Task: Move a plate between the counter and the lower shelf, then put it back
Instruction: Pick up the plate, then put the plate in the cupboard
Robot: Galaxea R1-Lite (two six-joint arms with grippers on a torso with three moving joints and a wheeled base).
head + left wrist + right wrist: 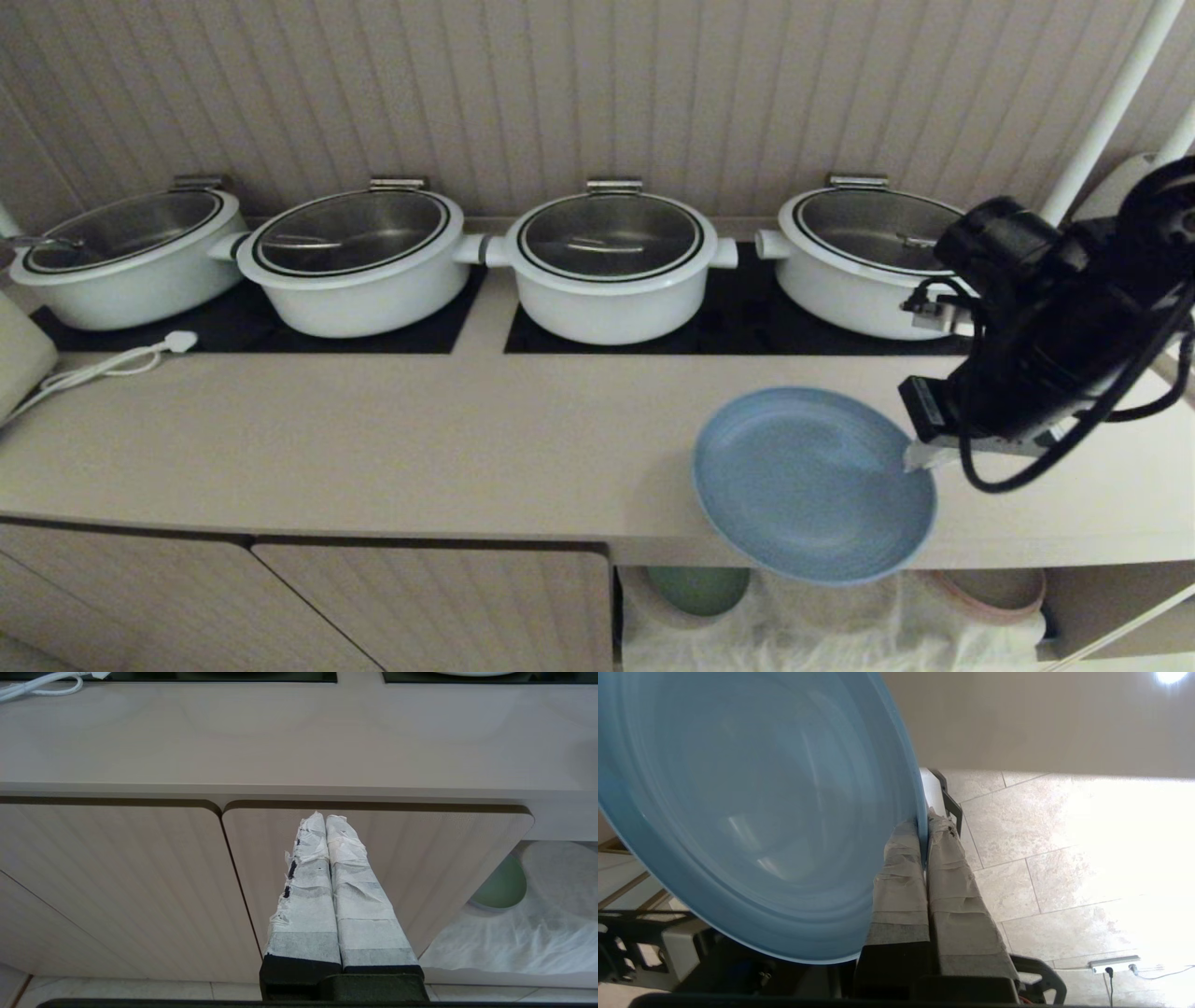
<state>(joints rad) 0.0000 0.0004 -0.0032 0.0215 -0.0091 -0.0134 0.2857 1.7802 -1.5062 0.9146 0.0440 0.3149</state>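
While our right claw [920,455] pinches its rim, the blue plate [810,485] sticks out sideways over the counter [373,439] edge.

Four white pots with glass lids stand in a row across the upper half of the head view: first [126,252], second [355,257], third [611,261], fourth [864,257]. A white cable with plug [112,364] lies at left centre. Ribbed cabinet doors [308,607] occupy the lower left. A green plate [698,588] and a beige pink-edged plate [994,590] sit at the bottom right.
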